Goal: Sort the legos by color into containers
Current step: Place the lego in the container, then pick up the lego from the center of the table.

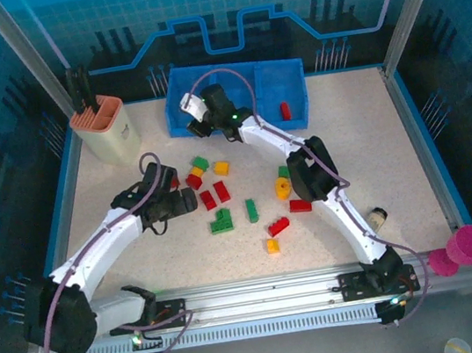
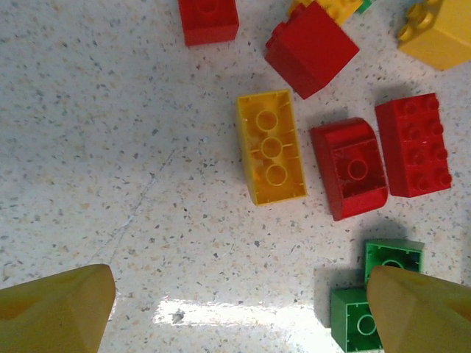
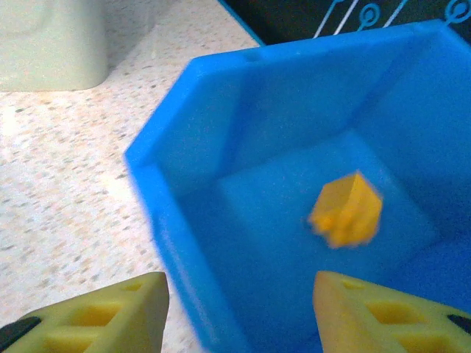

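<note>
Overhead, we saw a blue plastic tray (image 1: 293,79) of three compartments at the far side of a pale, speckled worktop (image 1: 394,162). The right fingers (image 3: 96,316) hung over the tray's left compartment, spread apart and holding nothing. Below them, inside that compartment, was a blurred yellow brick (image 3: 346,209); we could not tell whether it was lying or falling. A red brick (image 1: 285,110) lay in the tray's right compartment.

The remaining loose bricks (image 1: 221,192), in red, green and yellow, were scattered on the worktop on the near side of the tray. The left fingers (image 2: 59,312) hovered there, wide open and empty, above an upturned yellow block (image 2: 271,147), a round-ended red one (image 2: 352,169) and two green ones (image 2: 383,290).

We judged the bricks light, rigid and unlikely to break. Their hard, glossy sides looked slippery, their tops studded and their undersides hollow. Pinching a brick across its two flat long sides seemed the surest hold; studs and curved ends looked likely to slip.
</note>
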`<control>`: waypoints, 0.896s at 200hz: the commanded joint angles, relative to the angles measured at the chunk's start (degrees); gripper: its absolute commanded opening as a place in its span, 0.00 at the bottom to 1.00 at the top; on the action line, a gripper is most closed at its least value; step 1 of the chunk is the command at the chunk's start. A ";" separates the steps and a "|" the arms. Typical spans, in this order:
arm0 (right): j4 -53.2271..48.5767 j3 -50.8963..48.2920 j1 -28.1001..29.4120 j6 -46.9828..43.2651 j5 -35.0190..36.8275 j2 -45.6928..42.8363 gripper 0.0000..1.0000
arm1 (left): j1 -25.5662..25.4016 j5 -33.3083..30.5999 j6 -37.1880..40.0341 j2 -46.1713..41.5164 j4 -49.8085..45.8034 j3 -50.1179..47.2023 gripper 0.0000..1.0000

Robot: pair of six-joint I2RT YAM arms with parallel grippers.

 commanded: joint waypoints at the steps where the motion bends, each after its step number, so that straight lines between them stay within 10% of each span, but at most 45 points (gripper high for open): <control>1: 0.25 -5.09 1.95 1.73 0.09 -8.06 0.54 | 0.08 1.90 -1.52 2.54 3.34 -1.72 0.89; 119: -0.75 -43.95 3.52 18.63 6.32 -35.99 0.53 | 0.08 1.59 -0.34 21.58 14.47 2.85 0.77; 179: -9.45 -58.45 3.67 27.15 7.98 -48.01 0.53 | 0.08 2.52 1.02 26.20 14.06 4.96 0.42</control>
